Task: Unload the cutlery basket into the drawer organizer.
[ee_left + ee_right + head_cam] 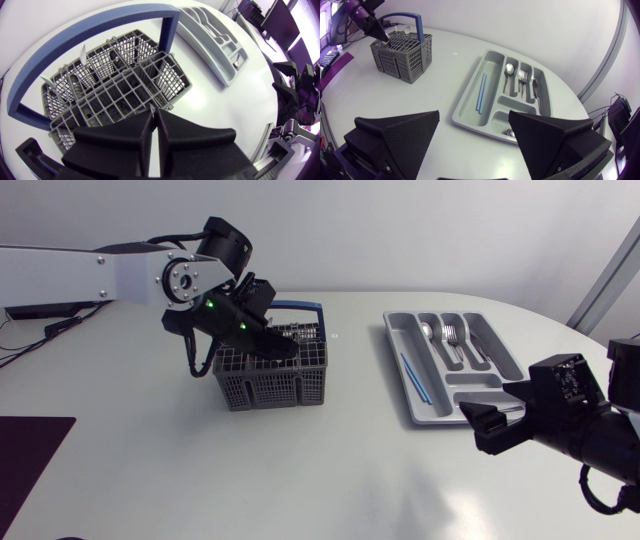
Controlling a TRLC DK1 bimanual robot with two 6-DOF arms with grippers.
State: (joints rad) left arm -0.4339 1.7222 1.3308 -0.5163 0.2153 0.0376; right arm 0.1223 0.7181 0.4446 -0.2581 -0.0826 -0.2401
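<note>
The grey cutlery basket [270,380] with a blue handle [300,307] stands left of the middle; in the left wrist view the basket [125,82] holds a few pale utensil handles [81,54]. My left gripper [288,351] hangs over the basket's near compartments, and in its own view the left gripper [154,114] is shut, its fingers pressed together. A thin pale sliver shows at their tips; I cannot tell what it is. The grey drawer organizer [418,405] lies to the right with a spoon [509,70], forks [522,77], a knife [535,91] and blue sticks [481,93]. My right gripper [474,120] stands open near the organizer's [470,107] front end.
A dark mat [28,455] lies at the table's left front edge. White tabletop stretches between basket and organizer and in front of both. The table's rounded edge runs behind the organizer at the right.
</note>
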